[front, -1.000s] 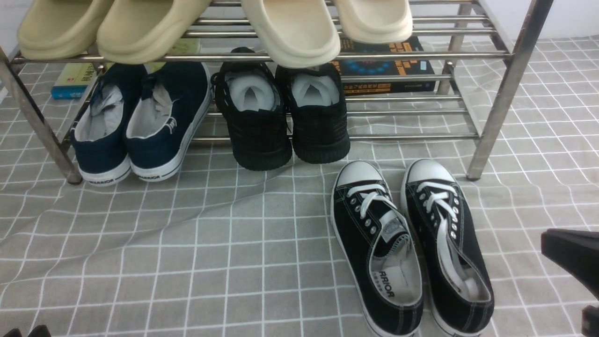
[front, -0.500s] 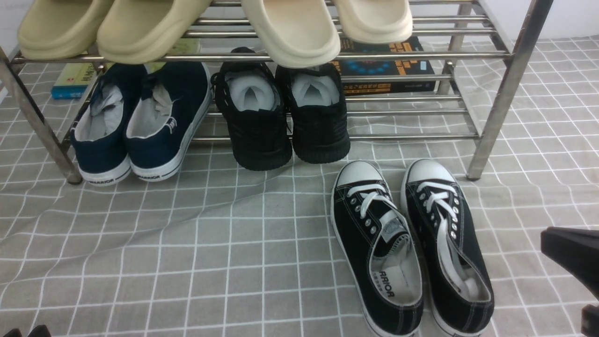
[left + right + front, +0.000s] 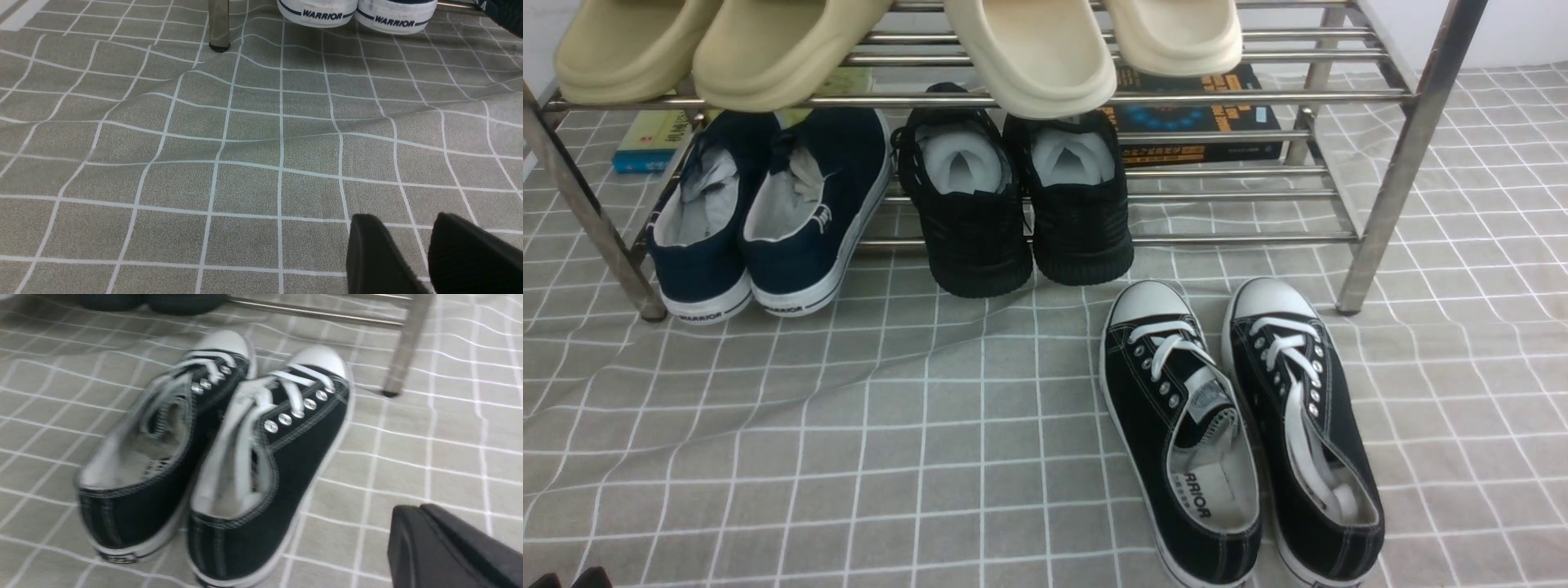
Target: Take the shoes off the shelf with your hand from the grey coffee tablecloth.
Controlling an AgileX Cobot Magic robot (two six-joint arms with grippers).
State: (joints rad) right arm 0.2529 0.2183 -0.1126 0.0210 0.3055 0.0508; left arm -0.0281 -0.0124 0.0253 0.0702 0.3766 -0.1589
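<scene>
The shoes, a pair of black canvas sneakers (image 3: pixel 1168 392) with white laces and toe caps, lie side by side on the grey coffee tablecloth (image 3: pixel 849 425), just in front of the shelf (image 3: pixel 1388 180), toes toward it. The right wrist view shows the same shoes (image 3: pixel 294 457), slightly blurred. My right gripper (image 3: pixel 416 510) hangs shut and empty beside the pair's heel end, apart from it; the front view does not show it. Over bare cloth (image 3: pixel 245 143), my left gripper (image 3: pixel 404 220) stands open and holds nothing.
Navy sneakers (image 3: pixel 792 204) and all-black mesh sneakers (image 3: pixel 1013 220) sit on the shelf's lower tier, with beige slippers (image 3: pixel 1029 57) on the upper tier. Books (image 3: pixel 1201 114) lie behind the rack. A shelf leg (image 3: pixel 404 347) stands beyond the shoes' toes. The cloth is wrinkled.
My right arm's black end, seen at the right edge of the front view before, has drawn out of that view. The shoes have not moved.
</scene>
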